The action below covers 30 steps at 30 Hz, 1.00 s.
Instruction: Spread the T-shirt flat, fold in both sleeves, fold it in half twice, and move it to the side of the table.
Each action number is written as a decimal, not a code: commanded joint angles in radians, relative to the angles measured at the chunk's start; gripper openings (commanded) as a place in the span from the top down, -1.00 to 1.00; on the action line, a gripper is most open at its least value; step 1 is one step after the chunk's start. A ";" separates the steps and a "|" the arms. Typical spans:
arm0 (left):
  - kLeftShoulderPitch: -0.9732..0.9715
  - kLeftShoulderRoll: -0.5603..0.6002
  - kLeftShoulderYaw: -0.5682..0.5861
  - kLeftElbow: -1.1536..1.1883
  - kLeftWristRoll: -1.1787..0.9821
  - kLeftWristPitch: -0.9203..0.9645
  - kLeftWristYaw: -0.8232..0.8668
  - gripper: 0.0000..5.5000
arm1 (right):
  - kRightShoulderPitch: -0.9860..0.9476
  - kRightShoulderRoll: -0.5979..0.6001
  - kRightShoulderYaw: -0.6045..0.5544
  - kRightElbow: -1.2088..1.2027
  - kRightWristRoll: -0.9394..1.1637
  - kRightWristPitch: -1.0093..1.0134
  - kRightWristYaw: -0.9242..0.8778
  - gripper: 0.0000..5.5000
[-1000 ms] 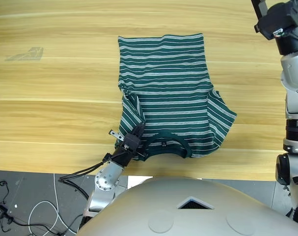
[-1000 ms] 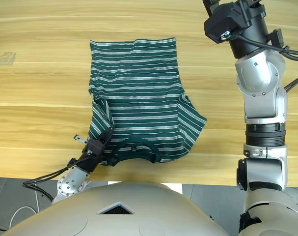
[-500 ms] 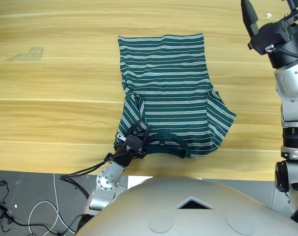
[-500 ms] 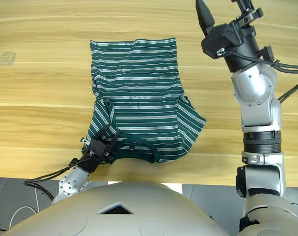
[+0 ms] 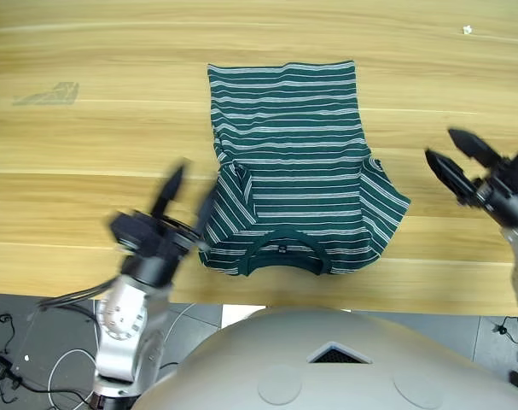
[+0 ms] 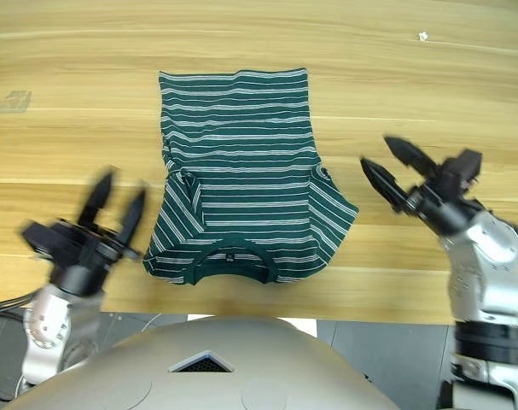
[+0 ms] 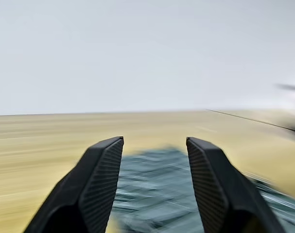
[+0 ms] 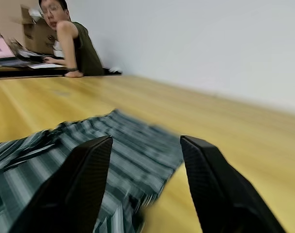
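The left tool [image 5: 193, 190] hangs just beside the shirt's near left corner, its black fingers [image 7: 101, 184] spread and holding nothing. The dark green, white-striped fabric T-shirt [image 5: 293, 162] lies on the light wooden worktop [image 5: 96, 171], collar toward the robot near the front edge. You can take it as spread, with the left sleeve [image 5: 229, 201] apparently folded over the body. The right sleeve [image 5: 385, 201] sticks out, so that fold, both halvings and the move aside remain. The right tool [image 5: 442, 143] hovers near that sleeve, fingers apart, empty. The head views give you the whole outline. The wrist views add a low angle, with striped cloth seen through each tool's gap, untouched.
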 commanded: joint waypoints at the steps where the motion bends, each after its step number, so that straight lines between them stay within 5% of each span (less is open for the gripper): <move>1: -0.011 -0.049 0.138 0.049 -0.028 0.061 0.100 0.13 | 0.036 -0.035 0.020 0.108 -0.075 0.077 0.069 0.05; 19: -0.008 -0.182 0.078 0.199 0.246 0.043 0.058 0.13 | -0.081 0.092 0.043 0.145 -0.182 0.237 0.010 0.05; 30: -0.007 -0.202 0.046 0.233 0.294 0.017 0.019 0.12 | -0.084 0.092 0.090 0.173 -0.316 0.181 0.004 0.87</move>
